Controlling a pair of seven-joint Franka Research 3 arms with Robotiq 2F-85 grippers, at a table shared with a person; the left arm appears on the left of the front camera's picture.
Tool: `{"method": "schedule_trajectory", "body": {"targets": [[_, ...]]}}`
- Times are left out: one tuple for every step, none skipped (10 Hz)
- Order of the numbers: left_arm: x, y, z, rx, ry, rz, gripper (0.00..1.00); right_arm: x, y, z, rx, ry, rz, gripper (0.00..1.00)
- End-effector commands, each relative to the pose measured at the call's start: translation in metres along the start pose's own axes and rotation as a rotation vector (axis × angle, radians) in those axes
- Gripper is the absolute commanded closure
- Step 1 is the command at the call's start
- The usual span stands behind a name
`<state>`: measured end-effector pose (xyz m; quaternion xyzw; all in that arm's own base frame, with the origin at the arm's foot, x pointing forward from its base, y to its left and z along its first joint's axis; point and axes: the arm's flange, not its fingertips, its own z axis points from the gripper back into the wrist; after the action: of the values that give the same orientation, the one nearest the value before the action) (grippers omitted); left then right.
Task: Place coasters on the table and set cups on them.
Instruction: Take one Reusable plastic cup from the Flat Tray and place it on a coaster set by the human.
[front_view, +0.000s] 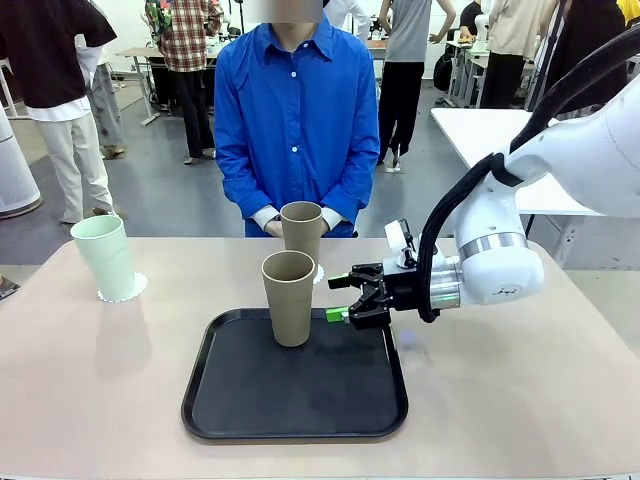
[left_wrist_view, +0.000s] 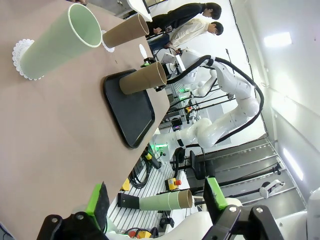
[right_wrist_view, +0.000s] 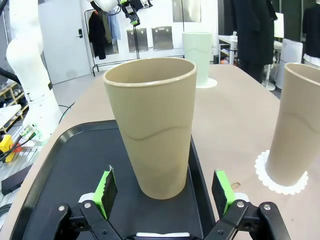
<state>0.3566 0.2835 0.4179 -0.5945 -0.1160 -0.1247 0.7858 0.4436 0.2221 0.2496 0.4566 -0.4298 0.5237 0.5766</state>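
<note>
Right arm lines up on the last tan cup, standing upright on the tray.

On the table (front_view: 90, 370), the black tray (front_view: 300, 400) bears one tan cup (front_view: 289, 297); the mint cup (front_view: 106, 256) and the far tan cup (front_view: 301, 230) each stand on a coaster (front_view: 134, 290). The right gripper (front_view: 347, 296) is spread wide and empty, just beside the tray cup. That cup looks light, stiff and smooth; gripping mid-wall should suit its taper. The left gripper (left_wrist_view: 156, 200) is open and empty.

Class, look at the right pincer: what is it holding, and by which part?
Nothing is held. The right pincer stands open, its pads just short of the tan cup on the tray, not touching.
</note>
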Motion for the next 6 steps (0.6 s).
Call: {"method": "schedule_trajectory", "body": {"targets": [[-0.001, -0.002, 0.001, 0.002, 0.000, -0.004, 0.00, 0.000, -0.006, -0.018, -0.010, -0.001, 0.003, 0.00], [-0.001, -0.002, 0.001, 0.002, 0.000, -0.004, 0.00, 0.002, -0.007, -0.023, -0.003, 0.002, 0.012, 0.00], [-0.001, -0.002, 0.001, 0.002, 0.000, -0.004, 0.00, 0.003, -0.009, -0.028, 0.003, -0.002, 0.016, 0.00], [-0.001, -0.002, 0.001, 0.002, 0.000, -0.004, 0.00, 0.003, -0.012, -0.035, 0.013, -0.008, 0.022, 0.00], [-0.001, -0.002, 0.001, 0.002, 0.000, -0.004, 0.00, 0.003, -0.013, -0.042, 0.027, 0.000, 0.019, 0.00], [-0.001, -0.002, 0.001, 0.002, 0.000, -0.004, 0.00, 0.004, -0.014, -0.047, 0.034, 0.006, 0.021, 0.00]]}}
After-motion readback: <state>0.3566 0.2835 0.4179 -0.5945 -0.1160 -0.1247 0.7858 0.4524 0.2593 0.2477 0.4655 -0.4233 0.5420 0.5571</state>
